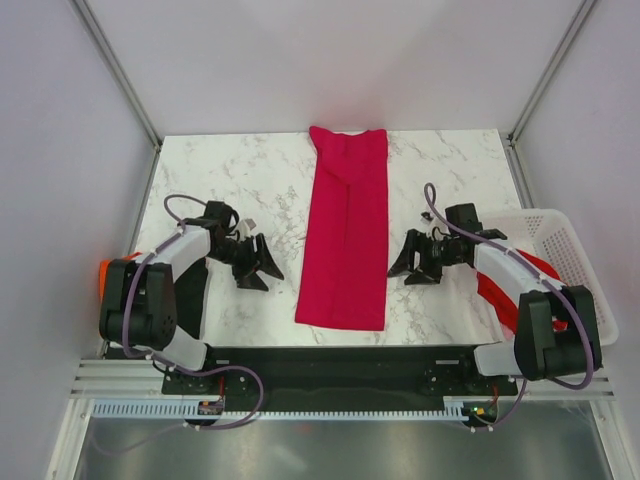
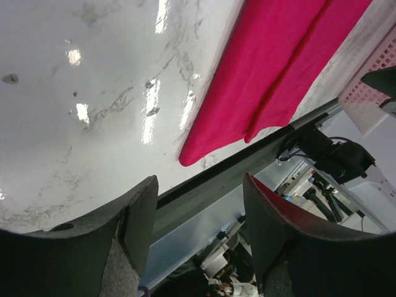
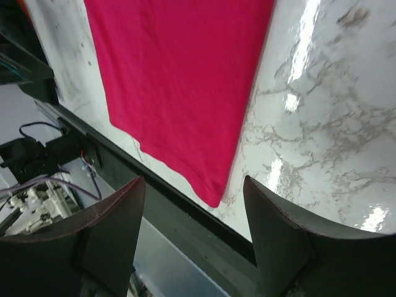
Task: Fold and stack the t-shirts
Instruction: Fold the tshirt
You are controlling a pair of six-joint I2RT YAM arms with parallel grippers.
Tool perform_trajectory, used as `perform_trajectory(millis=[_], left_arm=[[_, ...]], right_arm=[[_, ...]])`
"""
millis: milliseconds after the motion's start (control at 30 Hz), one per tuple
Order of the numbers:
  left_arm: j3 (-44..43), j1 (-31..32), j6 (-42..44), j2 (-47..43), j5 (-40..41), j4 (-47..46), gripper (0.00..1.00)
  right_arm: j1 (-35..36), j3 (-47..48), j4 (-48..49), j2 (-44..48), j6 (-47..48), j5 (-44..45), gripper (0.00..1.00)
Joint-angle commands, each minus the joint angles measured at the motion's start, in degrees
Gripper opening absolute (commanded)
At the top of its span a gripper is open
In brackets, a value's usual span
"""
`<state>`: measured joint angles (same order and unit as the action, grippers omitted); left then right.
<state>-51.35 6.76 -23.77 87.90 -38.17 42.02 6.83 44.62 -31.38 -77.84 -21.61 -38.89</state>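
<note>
Both my grippers hang spread wide and empty above the marble table (image 1: 230, 170), the left gripper (image 1: 268, 275) over its left half, the right gripper (image 1: 400, 258) over its right. The crimson-pink t-shirt (image 1: 345, 230) lies as a long narrow strip down the table's middle, from far edge to near edge. The risks I judge: pinching only the top layer would peel the side folds open; lifting the two near corners unevenly would skew the next fold; and the hem, so close to the near edge, could slide off if dragged.
</note>
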Motion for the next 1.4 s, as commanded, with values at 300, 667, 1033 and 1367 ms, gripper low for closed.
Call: perform_trajectory(millis=[300, 667, 1033, 1367], left_arm=[[5.82, 3.86, -6.64, 6.05, -4.8, -9.05, 0.64], [3.81, 10.54, -6.38, 12.73, -6.03, -8.8, 0.57], [2.75, 14.5, -6.02, 15.72, -6.39, -8.88, 0.44], [2.31, 14.94, -6.11, 16.34, -8.14, -10.38, 0.13]], right_arm=[[7.23, -3.84, -5.27, -6.79, -0.28, 2.41, 0.73], [11.36, -2.17, -5.45, -14.09, -4.93, 6.9, 0.68], [15.58, -3.75, -0.89, -16.9, -7.31, 4.27, 0.56], [16.99, -3.14, 2.99, -18.14, -8.1, 2.94, 0.05]])
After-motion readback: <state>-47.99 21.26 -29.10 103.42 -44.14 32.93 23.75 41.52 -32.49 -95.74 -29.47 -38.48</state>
